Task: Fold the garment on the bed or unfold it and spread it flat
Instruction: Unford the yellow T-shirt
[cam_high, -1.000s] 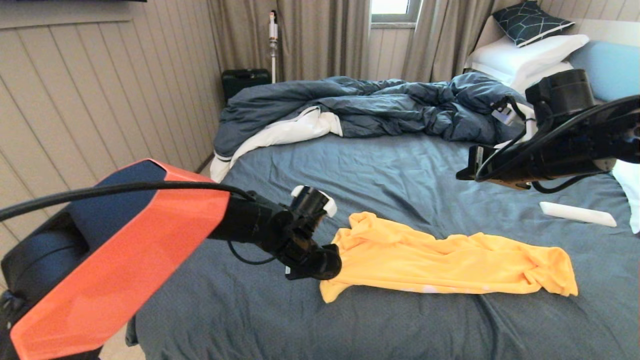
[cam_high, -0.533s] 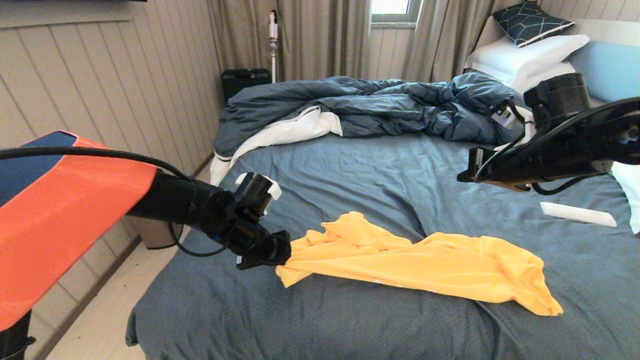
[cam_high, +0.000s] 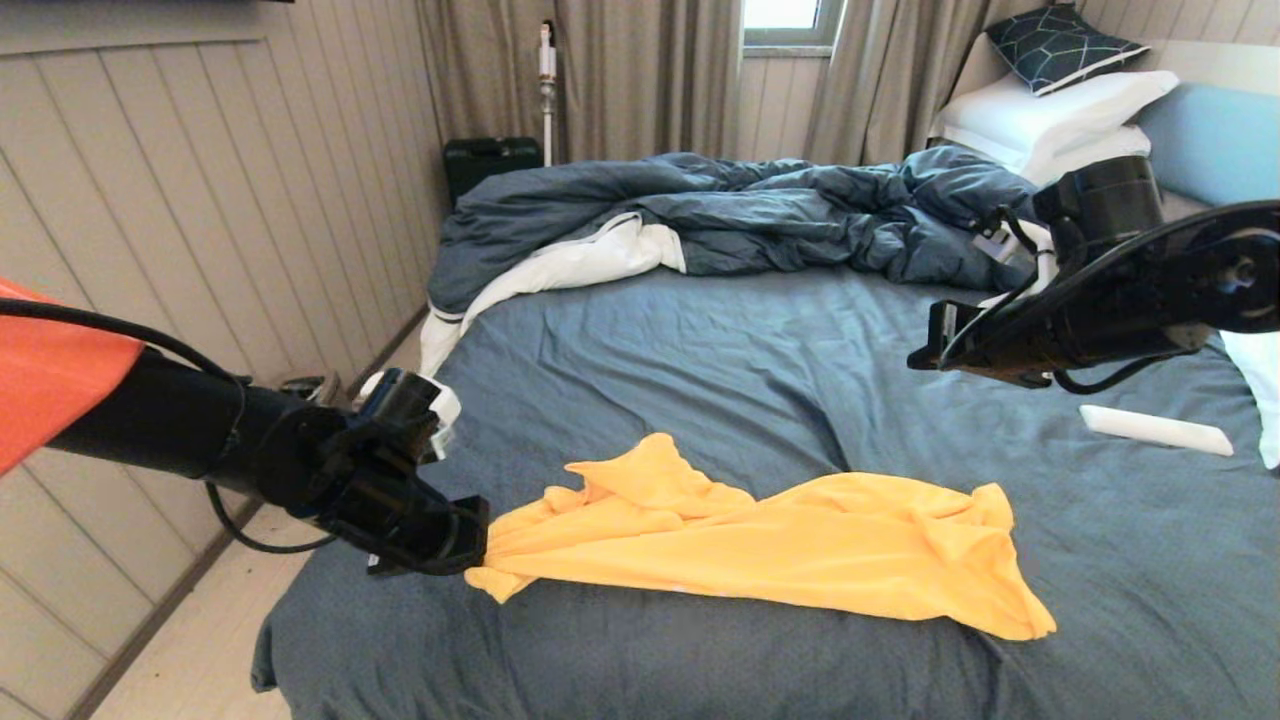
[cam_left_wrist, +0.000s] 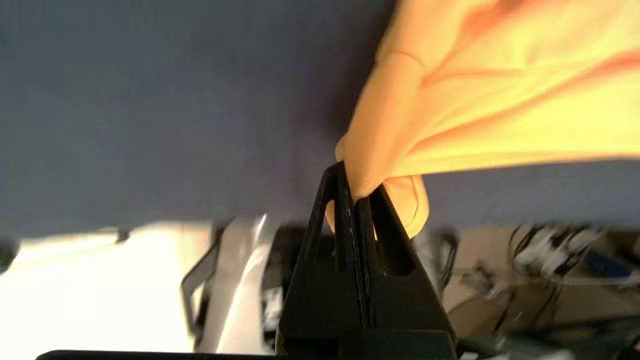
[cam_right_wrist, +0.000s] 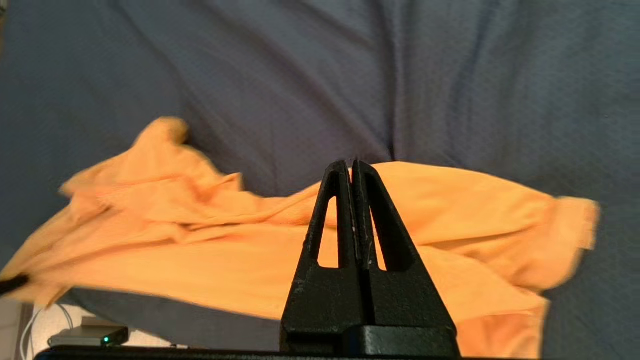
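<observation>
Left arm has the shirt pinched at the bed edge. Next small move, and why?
Probably stop and let go. The left gripper is shut on the shirt end, already at the bed side edge; pulling further risks dragging it off. The shirt lies stretched but bunched. The right gripper hangs shut above the sheet, empty.

My left gripper (cam_left_wrist: 357, 192) hides the pinched corner of the garment (cam_high: 760, 545). My left arm's orange shell (cam_high: 50, 385) is cut off at nine o'clock in the head view, my right arm (cam_high: 1130, 300) at three o'clock. In the left wrist view, the clutter (cam_left_wrist: 550, 260) beyond the bed (cam_high: 700, 350) is too blurred to name.
</observation>
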